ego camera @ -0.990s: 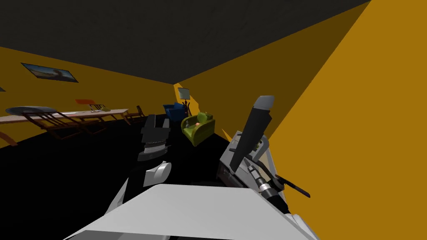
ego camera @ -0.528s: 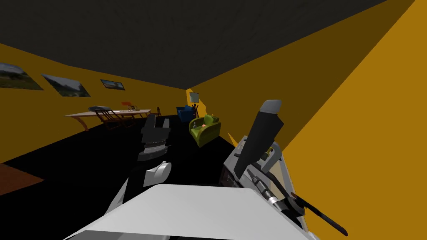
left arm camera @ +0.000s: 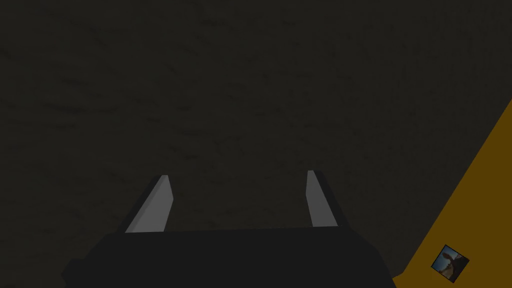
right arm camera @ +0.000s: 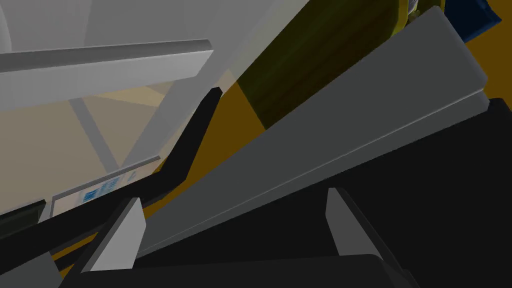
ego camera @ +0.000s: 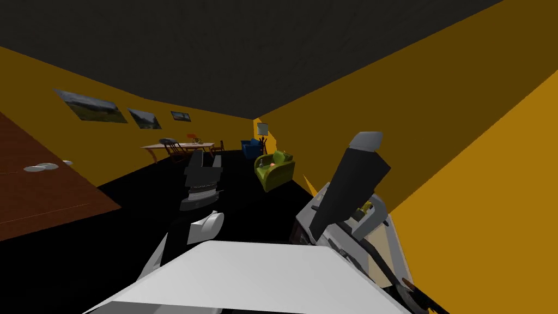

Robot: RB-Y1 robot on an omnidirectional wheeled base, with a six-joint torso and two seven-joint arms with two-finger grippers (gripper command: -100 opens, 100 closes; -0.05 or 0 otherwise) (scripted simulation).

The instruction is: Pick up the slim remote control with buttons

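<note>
Apparently searching: left gripper and right gripper both empty, fingers apart, held close for travel, we judge. Where the remote lies we cannot tell. Brown door with a pale handle at our left; green armchair far off; orange walls, dark ceiling, black floor.

Dim, flatly lit render, edges strongly distorted.

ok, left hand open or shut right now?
Open. In the left wrist view the two light grey fingers of the left hand stand well apart, nothing between them.
</note>
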